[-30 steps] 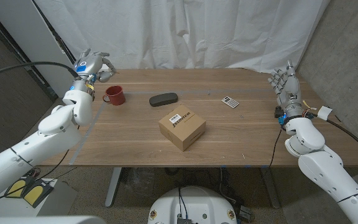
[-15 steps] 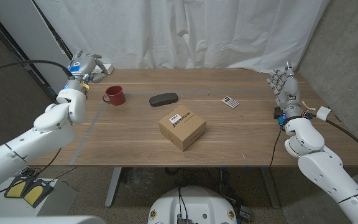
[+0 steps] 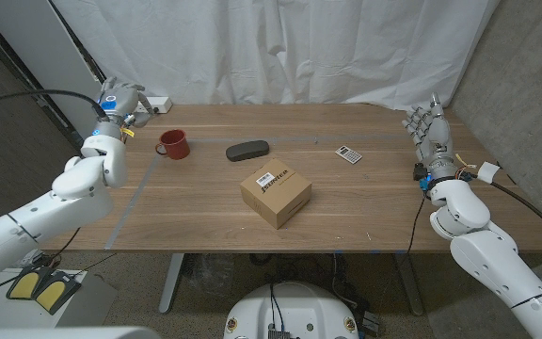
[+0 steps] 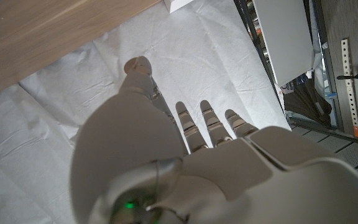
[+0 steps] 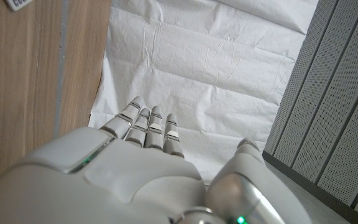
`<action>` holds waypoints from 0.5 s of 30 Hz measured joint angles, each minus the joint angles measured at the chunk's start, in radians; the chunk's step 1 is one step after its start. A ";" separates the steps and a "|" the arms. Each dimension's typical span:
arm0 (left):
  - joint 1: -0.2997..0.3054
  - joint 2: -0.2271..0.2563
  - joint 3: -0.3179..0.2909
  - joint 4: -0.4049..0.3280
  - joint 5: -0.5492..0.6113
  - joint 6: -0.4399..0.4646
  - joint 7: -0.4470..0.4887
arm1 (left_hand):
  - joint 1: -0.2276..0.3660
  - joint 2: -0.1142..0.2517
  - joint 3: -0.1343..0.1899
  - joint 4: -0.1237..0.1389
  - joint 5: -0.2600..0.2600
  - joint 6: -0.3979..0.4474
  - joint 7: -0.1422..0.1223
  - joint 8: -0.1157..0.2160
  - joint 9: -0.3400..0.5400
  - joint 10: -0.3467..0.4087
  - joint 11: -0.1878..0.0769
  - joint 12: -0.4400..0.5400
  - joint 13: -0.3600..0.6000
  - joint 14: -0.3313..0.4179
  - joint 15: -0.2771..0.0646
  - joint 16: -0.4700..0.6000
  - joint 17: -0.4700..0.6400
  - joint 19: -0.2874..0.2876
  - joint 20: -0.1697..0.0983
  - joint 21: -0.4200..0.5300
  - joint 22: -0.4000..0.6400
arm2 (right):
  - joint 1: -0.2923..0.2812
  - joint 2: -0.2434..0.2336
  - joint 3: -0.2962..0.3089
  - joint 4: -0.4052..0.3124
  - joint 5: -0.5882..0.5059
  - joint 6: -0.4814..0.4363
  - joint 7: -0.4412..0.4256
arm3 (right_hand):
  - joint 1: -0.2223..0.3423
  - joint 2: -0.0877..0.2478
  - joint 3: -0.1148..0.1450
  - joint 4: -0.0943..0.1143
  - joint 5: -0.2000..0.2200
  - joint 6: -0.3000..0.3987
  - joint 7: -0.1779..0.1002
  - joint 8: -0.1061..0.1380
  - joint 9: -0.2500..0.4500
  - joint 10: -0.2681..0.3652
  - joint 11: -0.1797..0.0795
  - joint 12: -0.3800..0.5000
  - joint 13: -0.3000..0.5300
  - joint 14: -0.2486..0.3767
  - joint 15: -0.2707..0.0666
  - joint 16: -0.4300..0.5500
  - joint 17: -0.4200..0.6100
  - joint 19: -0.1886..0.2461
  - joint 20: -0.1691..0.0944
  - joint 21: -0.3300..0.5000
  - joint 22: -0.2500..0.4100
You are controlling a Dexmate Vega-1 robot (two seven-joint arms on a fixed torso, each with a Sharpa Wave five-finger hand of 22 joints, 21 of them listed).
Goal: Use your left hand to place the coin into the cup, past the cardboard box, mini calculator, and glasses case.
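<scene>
The red cup (image 3: 171,143) stands near the table's far left, handle to the left. My left hand (image 3: 120,99) hangs beyond the far left corner, left of and behind the cup and apart from it. In the left wrist view its fingers (image 4: 207,124) are stretched out and apart with nothing between them. The dark glasses case (image 3: 247,150) lies right of the cup, the mini calculator (image 3: 348,154) further right, and the cardboard box (image 3: 276,195) nearer to me in the middle. My right hand (image 3: 431,127) points level, away from me, at the right edge, fingers apart and holding nothing.
The wooden table (image 3: 393,207) has a grey tape line along its left side. A small white block (image 3: 163,102) sits at the back left edge. A white curtain (image 3: 299,47) hangs behind. A corner of the calculator (image 5: 18,4) shows in the right wrist view.
My left hand has drawn back from beside the cup, leftward and away past the table's far left corner. Right hand and the objects have stayed put.
</scene>
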State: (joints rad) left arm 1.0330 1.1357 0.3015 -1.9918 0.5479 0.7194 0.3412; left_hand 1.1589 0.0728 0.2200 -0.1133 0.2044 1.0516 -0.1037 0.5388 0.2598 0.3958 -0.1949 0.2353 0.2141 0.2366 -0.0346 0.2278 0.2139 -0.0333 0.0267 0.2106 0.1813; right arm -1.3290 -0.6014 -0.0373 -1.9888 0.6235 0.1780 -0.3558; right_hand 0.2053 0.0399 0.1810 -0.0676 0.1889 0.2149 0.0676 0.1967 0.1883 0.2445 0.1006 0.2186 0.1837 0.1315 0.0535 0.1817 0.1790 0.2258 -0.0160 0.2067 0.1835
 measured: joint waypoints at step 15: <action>-0.106 -0.023 0.089 0.093 0.035 -0.007 -0.021 | -0.001 0.001 0.000 0.000 0.000 0.000 0.000 0.000 0.000 0.011 0.000 0.000 0.000 0.005 -0.005 -0.006 0.000 0.003 -0.007 0.000 0.000 | -0.009 -0.007 0.005 -0.018 0.000 -0.016 -0.017 | 0.000 0.000 0.000 0.000 0.000 0.000 0.000 0.000 0.000 0.000 0.000 0.000 0.000 0.000 0.000 0.000 0.000 0.000 0.000 0.000 0.000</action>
State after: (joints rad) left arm 0.9271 1.1124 0.3908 -1.8989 0.5829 0.7124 0.3202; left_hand 1.1578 0.0739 0.2201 -0.1135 0.2043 1.0517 -0.1037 0.5388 0.2598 0.4068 -0.1948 0.2354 0.2141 0.2416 -0.0396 0.2218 0.2140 -0.0302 0.0195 0.2110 0.1814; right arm -1.3376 -0.6080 -0.0323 -2.0068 0.6231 0.1621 -0.3727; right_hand 0.2052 0.0399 0.1811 -0.0675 0.1889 0.2149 0.0676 0.1967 0.1884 0.2445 0.1007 0.2186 0.1837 0.1315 0.0535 0.1817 0.1790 0.2258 -0.0160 0.2067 0.1834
